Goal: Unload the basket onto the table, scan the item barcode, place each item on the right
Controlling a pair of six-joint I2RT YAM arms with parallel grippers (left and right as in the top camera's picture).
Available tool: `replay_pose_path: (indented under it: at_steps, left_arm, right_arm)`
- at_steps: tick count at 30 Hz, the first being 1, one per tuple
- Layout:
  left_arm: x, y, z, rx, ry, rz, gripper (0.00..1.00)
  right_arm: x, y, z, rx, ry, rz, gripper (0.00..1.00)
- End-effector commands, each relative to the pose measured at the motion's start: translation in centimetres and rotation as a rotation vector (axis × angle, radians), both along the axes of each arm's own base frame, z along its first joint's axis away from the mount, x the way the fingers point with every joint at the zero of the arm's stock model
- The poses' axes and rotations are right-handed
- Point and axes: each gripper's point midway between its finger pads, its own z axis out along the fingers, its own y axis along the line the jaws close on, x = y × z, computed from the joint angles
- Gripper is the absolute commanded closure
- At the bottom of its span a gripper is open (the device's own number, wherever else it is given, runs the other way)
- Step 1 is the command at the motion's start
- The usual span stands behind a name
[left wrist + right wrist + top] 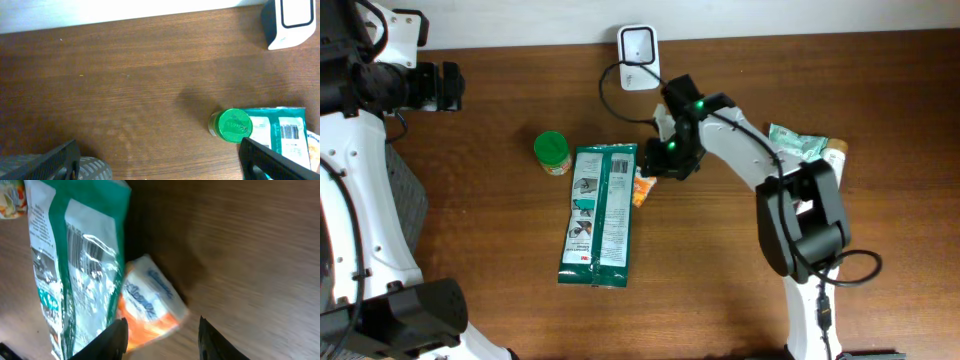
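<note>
A small orange and white packet [641, 188] [150, 300] lies on the wooden table against the right edge of a long green bag [600, 215] [75, 265]. My right gripper [658, 168] [162, 340] hovers just over the packet's near end with its jaws apart. The left finger sits at the packet's edge and the right finger stands clear of it. The bag shows a barcode [75, 240] [290, 131] on its upper face. A white scanner [638, 45] [292, 22] stands at the table's back edge. My left gripper [450, 87] [160, 162] is open at the far left, holding nothing.
A green-lidded jar [551, 150] [230, 125] stands left of the bag's top. More packets [800, 143] lie at the right. A black cable [610, 95] loops over my right arm. A grey perforated bin [85, 170] sits below my left gripper.
</note>
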Motion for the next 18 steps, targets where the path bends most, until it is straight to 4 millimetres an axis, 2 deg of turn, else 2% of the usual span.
replay_pose_path:
  at_steps: [1,5,9,13,16,18]
  left_arm:
    - [-0.1,0.0,0.7,0.011,-0.018,-0.012,0.01]
    - [-0.1,0.0,0.7,0.011,-0.018,-0.012,0.01]
    - [-0.1,0.0,0.7,0.011,-0.018,-0.012,0.01]
    - [-0.1,0.0,0.7,0.011,-0.018,-0.012,0.01]
    - [-0.1,0.0,0.7,0.011,-0.018,-0.013,0.01]
    - [-0.1,0.0,0.7,0.011,-0.018,-0.012,0.01]
  right_arm:
    - [-0.6,0.7,-2.5,-0.002,0.034,0.019,0.59]
    - [-0.9,0.8,-3.6,-0.004,0.054,0.031,0.69]
    - [-0.9,-0.1,-3.3,-0.01,0.053,0.054,0.96]
    - [0.1,-3.2,-1.2,-0.027,0.052,0.042,0.96]
    - [0.8,-6.7,1.4,-0.061,0.039,-0.046,0.96]
    - [0.9,-9.8,2.5,-0.125,0.06,-0.145,0.96]
